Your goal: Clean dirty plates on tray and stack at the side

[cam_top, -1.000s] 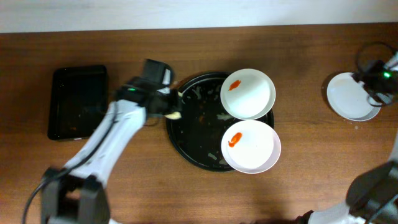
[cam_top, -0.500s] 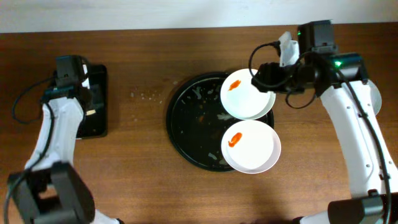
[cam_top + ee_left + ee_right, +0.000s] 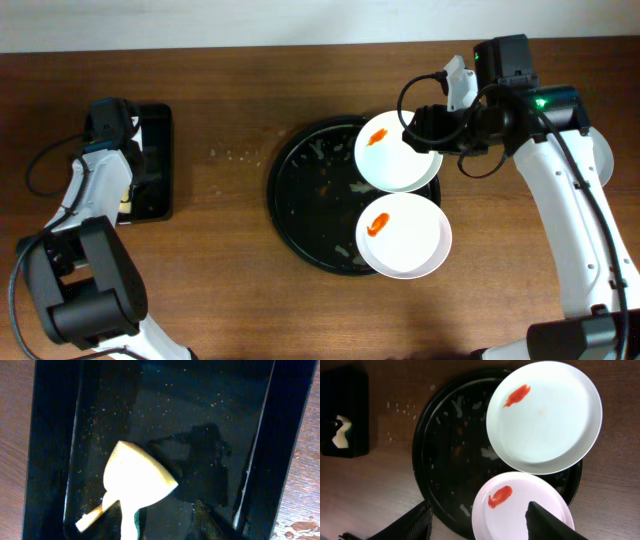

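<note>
Brown wooden table (image 3: 230, 290) held the round black tray (image 3: 290, 200) mid-frame. Two dirty plates (image 3: 405, 240) lay on its right side. Over the right edge of the upper plate (image 3: 398, 155) hung the right pincer (image 3: 418, 130), fingers apart. At far left, the left pincer (image 3: 132, 178) hung over a small black tray (image 3: 55, 435) with a sponge (image 3: 137, 480); it was partly open and closing.

The overhead camera is looking straight down from high, taking in the whole counter (image 3: 230, 300) and both arms (image 3: 560, 210). The left wrist camera is facing down close into the rectangular tray (image 3: 225, 410); the right wrist camera is looking down from farther off at the round tray (image 3: 445, 450) and two plates (image 3: 545, 415), also catching that rectangular tray at its left edge.
</note>
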Motion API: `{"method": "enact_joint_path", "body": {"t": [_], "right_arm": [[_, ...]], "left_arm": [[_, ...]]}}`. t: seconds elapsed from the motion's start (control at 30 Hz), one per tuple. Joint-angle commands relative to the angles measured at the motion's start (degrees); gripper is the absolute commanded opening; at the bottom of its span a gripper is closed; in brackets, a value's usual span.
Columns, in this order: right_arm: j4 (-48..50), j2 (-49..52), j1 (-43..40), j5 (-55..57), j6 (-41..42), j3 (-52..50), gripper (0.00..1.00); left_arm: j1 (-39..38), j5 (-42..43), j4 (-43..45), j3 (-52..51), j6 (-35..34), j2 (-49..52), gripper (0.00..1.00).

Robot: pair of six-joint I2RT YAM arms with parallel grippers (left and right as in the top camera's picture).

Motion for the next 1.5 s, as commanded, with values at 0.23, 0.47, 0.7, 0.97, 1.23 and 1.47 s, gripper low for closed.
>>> {"method": "enact_joint_path", "body": {"t": [0.23,0.47,0.7,0.97,1.23,1.47], "right_arm": [[-1.49,-0.09,0.5,0.5,-0.61,0.33,0.61],[-1.44,-0.09,0.5,0.5,-0.59,0.33,0.61],[-1.42,-0.09,0.5,0.5,-0.59,0.33,0.61],[-1.44,-0.09,0.5,0.5,-0.61,0.33,0.61],[-1.4,-0.09,0.5,0.5,-0.61,0.33,0.61],[-1.49,-0.09,0.52,0.48,-0.59,0.33,0.61]], "left_arm": [[5.22,-1.29,0.57,-0.07,-5.88,0.83,0.07],[5.9,7.98,-0.5,-0.11,-5.66,8.94,0.0],[5.33,8.0,-0.39,0.24,-8.52,12.48,0.0],[5.31,17.79,-2.75,3.98,-12.98,0.42,0.04],[5.2,14.36,-10.03,1.62,-12.98,-0.07,0.06],[5.01,6.99,-1.64,-8.66,-13.4,0.52,0.0]]}}
